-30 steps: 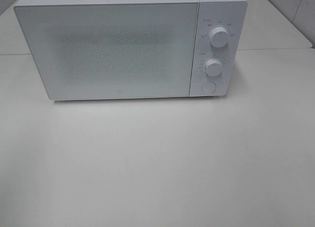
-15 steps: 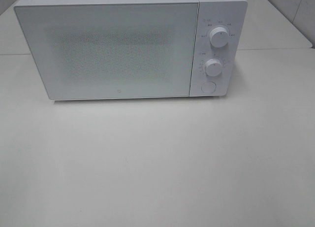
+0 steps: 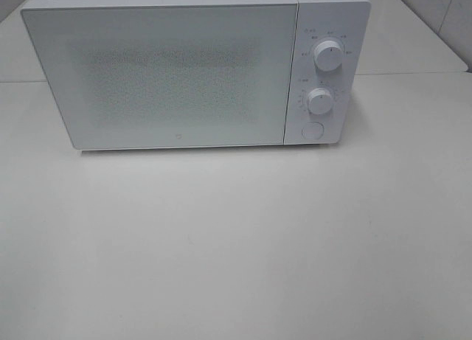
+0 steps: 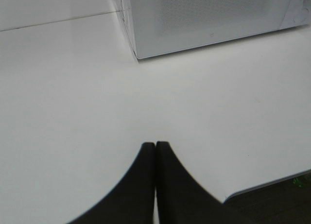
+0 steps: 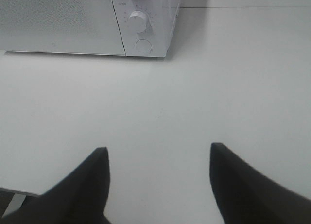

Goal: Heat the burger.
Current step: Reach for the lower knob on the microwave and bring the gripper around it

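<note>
The burger is out of view in every frame. A white microwave point(image 3: 184, 67) stands at the back of the white table point(image 3: 236, 244) with its door shut; through the frosted door nothing can be made out. Neither arm appears in the exterior high view. In the left wrist view my left gripper point(image 4: 155, 145) hovers over bare table with its two black fingers pressed together, the microwave's corner point(image 4: 141, 44) well ahead of it. My right gripper point(image 5: 158, 153) is open with nothing between its fingers, facing the microwave's lower knob point(image 5: 138, 21) and round button point(image 5: 143, 45) from a distance.
The microwave carries two knobs point(image 3: 327, 54) and a round door button point(image 3: 313, 130) on its right panel. The table's near edge point(image 4: 267, 184) shows beside the left gripper, with dark floor below. A seam point(image 3: 413, 73) runs across the table behind the microwave.
</note>
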{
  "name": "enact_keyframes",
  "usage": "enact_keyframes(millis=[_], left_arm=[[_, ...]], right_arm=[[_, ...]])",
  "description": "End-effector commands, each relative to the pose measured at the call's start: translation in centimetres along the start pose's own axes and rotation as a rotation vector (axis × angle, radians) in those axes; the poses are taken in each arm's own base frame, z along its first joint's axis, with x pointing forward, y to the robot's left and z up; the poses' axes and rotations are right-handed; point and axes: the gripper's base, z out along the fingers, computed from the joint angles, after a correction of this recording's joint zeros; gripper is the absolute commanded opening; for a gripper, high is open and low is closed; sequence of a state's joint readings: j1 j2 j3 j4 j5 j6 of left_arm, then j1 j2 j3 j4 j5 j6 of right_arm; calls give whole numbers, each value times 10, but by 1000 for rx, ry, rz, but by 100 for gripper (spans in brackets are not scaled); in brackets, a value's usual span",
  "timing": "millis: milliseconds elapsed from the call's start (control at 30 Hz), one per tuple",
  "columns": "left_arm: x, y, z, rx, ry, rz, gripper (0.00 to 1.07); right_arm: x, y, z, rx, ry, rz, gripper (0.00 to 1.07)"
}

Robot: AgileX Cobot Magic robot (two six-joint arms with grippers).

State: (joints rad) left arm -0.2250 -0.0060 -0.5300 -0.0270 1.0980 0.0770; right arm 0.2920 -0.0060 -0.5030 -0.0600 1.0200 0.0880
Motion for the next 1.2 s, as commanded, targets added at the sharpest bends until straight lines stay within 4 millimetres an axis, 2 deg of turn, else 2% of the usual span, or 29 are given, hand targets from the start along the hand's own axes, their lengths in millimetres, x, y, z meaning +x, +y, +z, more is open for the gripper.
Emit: enact_keyframes(millis=[33,1200], left_arm=[[2,-3,5,27,-54,10,0],[2,-4,5,41,-54,33,0]], right_arm=[[1,0,-3,2,-40,-7,57],[-3,0,-4,1,-55,-8,58]])
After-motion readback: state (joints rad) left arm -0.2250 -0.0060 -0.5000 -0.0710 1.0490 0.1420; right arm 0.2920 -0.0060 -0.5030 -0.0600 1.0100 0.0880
